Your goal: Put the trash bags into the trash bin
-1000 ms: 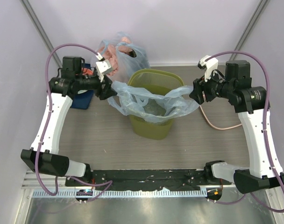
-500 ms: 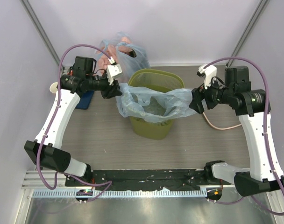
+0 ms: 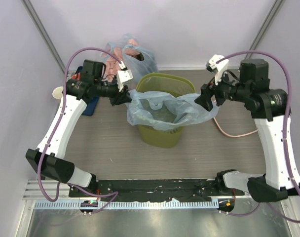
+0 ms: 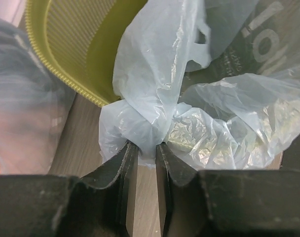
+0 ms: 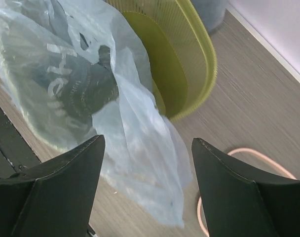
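The bag [image 3: 167,106] lies spread across the mouth of the bin [image 3: 157,137]. Its middle sags down inside, and its edges spill over the rim on both sides. By the look of it, the job is well on but not finished: most of the film sits in or over the opening, while the left corner and a long right flap hang outside. These need tucking in or letting drop.

White letters are printed on the bag. They show through the crumpled film in both wrist views, but no word or brand can be made out.

The left gripper [image 4: 145,148] sits just outside the bin's left rim, its fingers nearly together and clamped on a bunched corner of the bag. The right gripper [image 5: 147,139] hovers over the right rim with its fingers wide apart; the flap hangs beneath them, unpinched.

Behind the bin rests a knotted bag [image 3: 125,54] with pink lumps. A pink cable [image 3: 229,133] loops on the table [image 3: 105,143] to the right.
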### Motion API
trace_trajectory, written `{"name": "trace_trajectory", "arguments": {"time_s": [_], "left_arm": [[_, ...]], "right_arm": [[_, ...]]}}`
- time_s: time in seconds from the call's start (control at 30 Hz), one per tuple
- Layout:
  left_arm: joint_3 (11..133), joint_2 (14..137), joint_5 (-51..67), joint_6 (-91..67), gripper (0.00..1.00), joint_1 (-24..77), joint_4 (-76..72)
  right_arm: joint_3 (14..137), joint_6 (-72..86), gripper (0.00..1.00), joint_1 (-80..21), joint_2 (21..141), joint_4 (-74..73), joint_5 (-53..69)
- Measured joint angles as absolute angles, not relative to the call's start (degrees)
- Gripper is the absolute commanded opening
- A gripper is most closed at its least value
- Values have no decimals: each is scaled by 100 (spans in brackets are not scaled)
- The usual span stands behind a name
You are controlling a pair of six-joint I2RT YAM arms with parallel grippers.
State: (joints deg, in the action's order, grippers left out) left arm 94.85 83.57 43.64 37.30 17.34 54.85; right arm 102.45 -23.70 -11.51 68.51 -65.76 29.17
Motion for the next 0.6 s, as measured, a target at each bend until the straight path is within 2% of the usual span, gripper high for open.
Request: {"name": "trace_trajectory", "arguments": {"time_s": [0.17,0.33,0.47,0.6], "left_arm": [[9478,8265,4329,3472,20,2060,5610],[9476,8077,4307,3197,19,2265,5710],[9476,7966,4294,3044,25,2331,5802],[9476,7909,4200,2963,29,2349,5811]], "right_arm": [[10353,-2740,75,-1697,7439,-6455,2860],[10272,-3199,73,-2123,7537,-6383,2707],[10261,-3625,66,-2180,7550,-6307,2589],[10232,-3966,66,-2215,7581,-6298,2510]]}}
